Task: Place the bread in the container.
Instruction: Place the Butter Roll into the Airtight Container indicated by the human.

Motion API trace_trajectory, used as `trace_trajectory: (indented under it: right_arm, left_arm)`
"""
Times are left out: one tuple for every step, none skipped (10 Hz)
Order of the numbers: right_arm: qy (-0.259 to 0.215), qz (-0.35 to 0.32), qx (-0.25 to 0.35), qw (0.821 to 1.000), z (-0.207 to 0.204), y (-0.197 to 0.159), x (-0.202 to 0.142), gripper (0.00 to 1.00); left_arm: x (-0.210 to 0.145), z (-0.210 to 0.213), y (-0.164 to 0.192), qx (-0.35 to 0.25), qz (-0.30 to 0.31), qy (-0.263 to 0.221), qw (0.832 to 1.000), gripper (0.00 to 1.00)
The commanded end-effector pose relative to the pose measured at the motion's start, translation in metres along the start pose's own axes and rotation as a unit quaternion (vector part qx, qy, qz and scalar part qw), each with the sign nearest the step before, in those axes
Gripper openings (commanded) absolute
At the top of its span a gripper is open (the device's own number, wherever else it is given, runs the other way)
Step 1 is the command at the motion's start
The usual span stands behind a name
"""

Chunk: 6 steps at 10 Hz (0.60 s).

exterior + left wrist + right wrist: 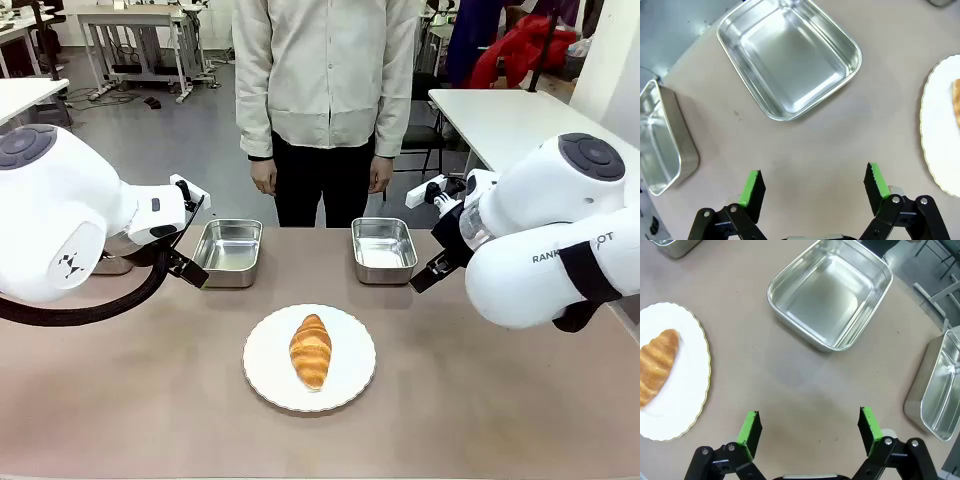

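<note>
Lying on a round white plate (262,362) with a scalloped rim, the bread (311,350) sits at about the plate's middle. Its long axis runs from the robot's side toward the person (325,90) standing across the table (500,400). One tapered end points at the person and the other back at the robot, and the ridged crust faces up. Beyond the plate and to its left stands the left container (228,252). Beyond the plate and to its right stands the right container (384,250). Both are shiny, hold nothing, and stand well apart from the plate. The left gripper (814,182) hangs over bare table left of the plate, its green-padded fingers (752,186) spread wide with nothing between them. The right gripper (810,425) hangs over bare table right of the plate, fingers likewise spread and holding nothing. Farther out from the plate, each wrist view catches another steel pan, one on the left (662,145) and one on the right (937,390). The person's hands hang at their sides.
</note>
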State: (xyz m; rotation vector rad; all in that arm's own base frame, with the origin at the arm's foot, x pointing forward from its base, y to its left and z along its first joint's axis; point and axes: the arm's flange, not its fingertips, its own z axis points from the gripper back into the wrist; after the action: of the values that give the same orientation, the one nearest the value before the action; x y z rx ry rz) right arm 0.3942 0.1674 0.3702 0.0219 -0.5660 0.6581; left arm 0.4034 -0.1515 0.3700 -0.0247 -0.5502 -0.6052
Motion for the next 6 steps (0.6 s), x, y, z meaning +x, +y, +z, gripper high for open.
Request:
trace_trajectory:
  right_arm:
    - [0.000,0.000,0.000,1.000,0.0000,0.0000,0.0000,1.00]
    - [0.000,0.000,0.000,1.000,0.0000,0.0000,0.0000,1.00]
    - [0.000,0.000,0.000,1.000,0.0000,0.0000,0.0000,1.00]
    - [0.000,0.000,0.000,1.000,0.0000,0.0000,0.0000,1.00]
    - [0.000,0.000,0.000,1.000,0.0000,0.0000,0.0000,1.00]
    - [0.000,0.000,0.000,1.000,0.0000,0.0000,0.0000,1.00]
  left_arm:
    - [0.0000,0.0000,0.0000,0.000,0.000,0.000,1.000,1.00]
    - [0.0000,0.0000,0.0000,0.000,0.000,0.000,1.000,1.00]
    - [0.0000,0.0000,0.0000,0.000,0.000,0.000,1.000,1.00]
    - [0.0000,0.0000,0.0000,0.000,0.000,0.000,1.000,1.00]
    - [0.0000,0.0000,0.0000,0.000,0.000,0.000,1.000,1.00]
    - [0.0000,0.0000,0.0000,0.000,0.000,0.000,1.000,1.00]
